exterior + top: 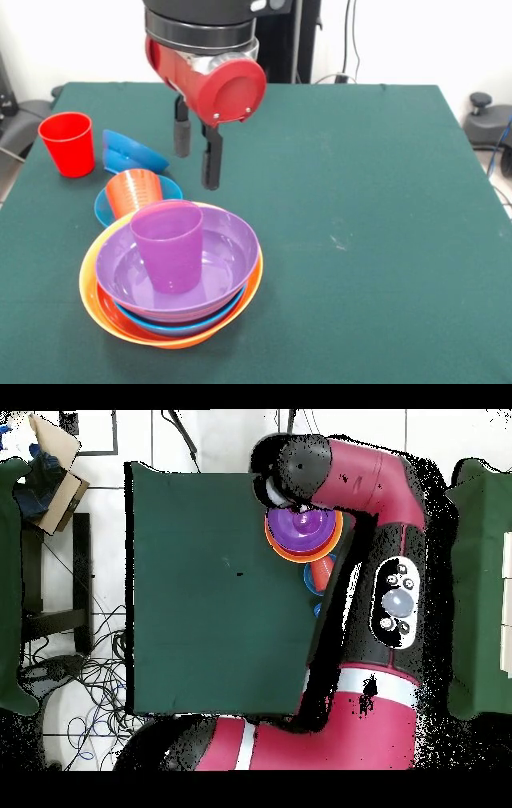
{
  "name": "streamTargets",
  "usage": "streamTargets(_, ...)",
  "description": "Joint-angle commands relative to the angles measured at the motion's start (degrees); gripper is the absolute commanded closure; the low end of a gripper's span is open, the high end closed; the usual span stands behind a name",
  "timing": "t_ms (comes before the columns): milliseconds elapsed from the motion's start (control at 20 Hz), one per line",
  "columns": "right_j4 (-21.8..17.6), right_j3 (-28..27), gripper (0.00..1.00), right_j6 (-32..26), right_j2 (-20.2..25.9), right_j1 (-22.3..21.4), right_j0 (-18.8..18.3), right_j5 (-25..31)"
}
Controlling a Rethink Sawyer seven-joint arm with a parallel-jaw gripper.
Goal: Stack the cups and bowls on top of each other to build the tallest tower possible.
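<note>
Green table (384,200) has lots of room right; purple cup (168,246) sits in stacked bowls (172,280); gripper (197,156) open, empty.

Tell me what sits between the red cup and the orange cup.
In the front view, a small blue bowl tipped on its side lies between the red cup and the orange cup.

the arm (365,494) is built of thick rounded red segments joined by black sections. in the front view its wrist (212,76) ends in a red cylinder with a flat round cap that has small screws near its rim, under a black collar with a silver band. two slim black fingers (211,156) hang below. from overhead, a black panel (397,596) on the arm carries pale round buttons.
</note>
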Motion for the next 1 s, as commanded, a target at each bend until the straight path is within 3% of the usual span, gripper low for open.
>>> streamTargets(50, -5.16, 18.49, 0.00, -18.06, 6.94, -2.56, -0.64, -5.96)
streamTargets(500, -9.38, 24.15, 0.00, -16.17, 8.18, -2.60, -2.19, -13.67)
streamTargets(1000, -13.92, 33.37, 0.00, -15.26, 11.27, -5.69, -4.94, -19.80)
